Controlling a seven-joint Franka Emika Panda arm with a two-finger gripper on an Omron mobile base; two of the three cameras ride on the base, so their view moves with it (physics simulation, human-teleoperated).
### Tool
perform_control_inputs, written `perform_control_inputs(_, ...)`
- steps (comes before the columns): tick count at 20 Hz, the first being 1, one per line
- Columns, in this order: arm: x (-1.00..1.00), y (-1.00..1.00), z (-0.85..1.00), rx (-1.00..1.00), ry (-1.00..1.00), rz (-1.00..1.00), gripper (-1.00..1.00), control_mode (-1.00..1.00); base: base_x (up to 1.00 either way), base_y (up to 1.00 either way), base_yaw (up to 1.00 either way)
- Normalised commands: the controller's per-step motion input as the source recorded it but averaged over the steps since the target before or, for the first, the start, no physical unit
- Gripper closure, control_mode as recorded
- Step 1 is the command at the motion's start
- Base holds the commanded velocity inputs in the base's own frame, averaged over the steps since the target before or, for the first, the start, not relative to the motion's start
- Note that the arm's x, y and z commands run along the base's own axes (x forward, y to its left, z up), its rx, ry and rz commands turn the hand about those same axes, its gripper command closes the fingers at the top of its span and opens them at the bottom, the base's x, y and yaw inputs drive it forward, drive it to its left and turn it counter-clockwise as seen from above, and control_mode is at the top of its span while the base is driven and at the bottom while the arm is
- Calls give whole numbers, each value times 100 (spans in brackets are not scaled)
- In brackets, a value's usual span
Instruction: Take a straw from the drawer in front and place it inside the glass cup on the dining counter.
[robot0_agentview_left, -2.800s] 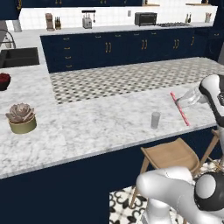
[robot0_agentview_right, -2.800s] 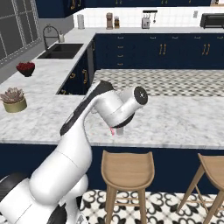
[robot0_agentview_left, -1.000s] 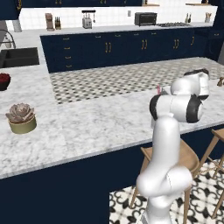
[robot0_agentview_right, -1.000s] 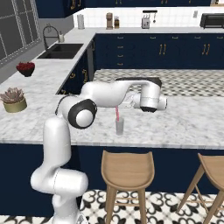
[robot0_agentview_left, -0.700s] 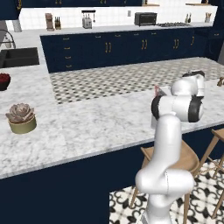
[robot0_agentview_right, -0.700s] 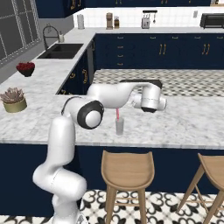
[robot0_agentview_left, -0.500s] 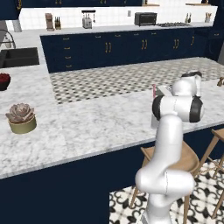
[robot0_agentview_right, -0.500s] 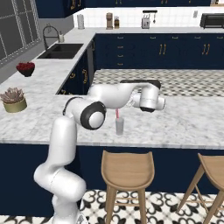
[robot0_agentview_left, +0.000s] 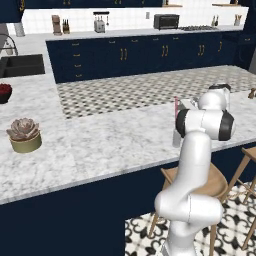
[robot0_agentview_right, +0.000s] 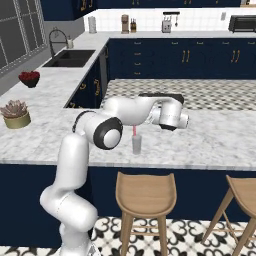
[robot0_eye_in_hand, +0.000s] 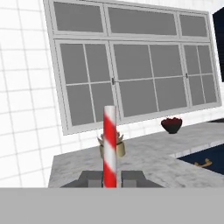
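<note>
My gripper (robot0_eye_in_hand: 110, 180) is shut on the straw (robot0_eye_in_hand: 110, 144), which rises upright between the two finger tips and looks red-and-white striped in the hand view. From the right base view the straw (robot0_agentview_right: 134, 131) comes down from under my forearm into the top of the glass cup (robot0_agentview_right: 137, 144). That cup stands near the front edge of the dining counter (robot0_agentview_right: 215, 140). From the left base view the straw (robot0_agentview_left: 176, 107) stands just left of my hand, with the glass cup (robot0_agentview_left: 175, 139) below it, partly behind my arm. The drawer is out of view.
A potted succulent (robot0_agentview_left: 23, 135) sits far left on the dining counter (robot0_agentview_left: 100, 145), with a dark bowl of red fruit (robot0_agentview_right: 29, 77) beyond it near the sink (robot0_agentview_right: 70, 57). Wooden stools (robot0_agentview_right: 145, 192) stand under the counter's front edge.
Since the earliest frames my arm has swung the straw left, from beside the glass cup to over it. In the last second the hand and straw have barely shifted.
</note>
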Motion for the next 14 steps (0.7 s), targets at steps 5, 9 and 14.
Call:
perform_control_inputs(5,0,-4,0,0,-4,-4,100,-100,0,0,0)
perform_control_inputs(9,0,-14,0,0,-2,-4,100,-100,0,0,0)
perform_control_inputs(14,0,-8,-1,0,0,-2,100,-100,0,0,0)
